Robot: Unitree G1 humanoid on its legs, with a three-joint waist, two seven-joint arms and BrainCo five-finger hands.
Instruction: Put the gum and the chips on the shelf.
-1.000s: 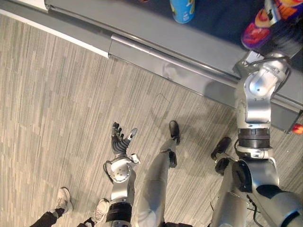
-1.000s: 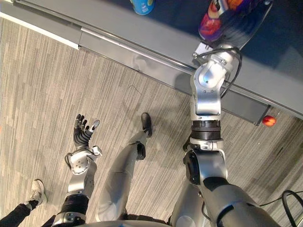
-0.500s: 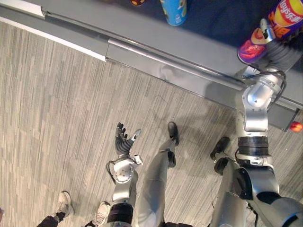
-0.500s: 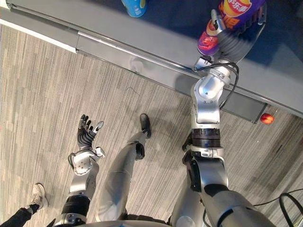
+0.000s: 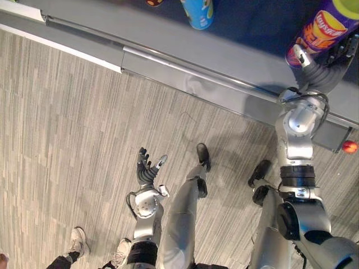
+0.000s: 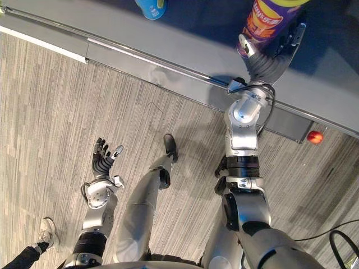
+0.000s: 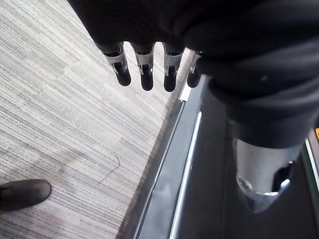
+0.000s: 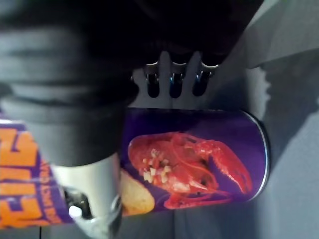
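Note:
A purple chips can (image 5: 317,31) stands upright on the dark blue top of the grey shelf (image 5: 235,53) at the far right. My right hand (image 5: 321,72) is just below it, open, with the thumb on one side of the can and the straight fingers (image 8: 172,84) spread on the other; the can (image 8: 199,154) lies past them. A blue canister (image 5: 197,12) stands on the shelf further left. Low over the floor by my left side hangs my left hand (image 5: 147,169), open and empty, its fingers (image 7: 144,74) straight.
The shelf's grey front edge (image 6: 168,61) runs slantwise across the top of the view above striped grey floor. A small red ball (image 5: 349,147) lies by the shelf's base at the right. A person's shoes (image 5: 76,242) show at the lower left.
My right hand has lowered the chips can onto the shelf and set it upright, then spread its fingers off it. The left hand has stayed put.

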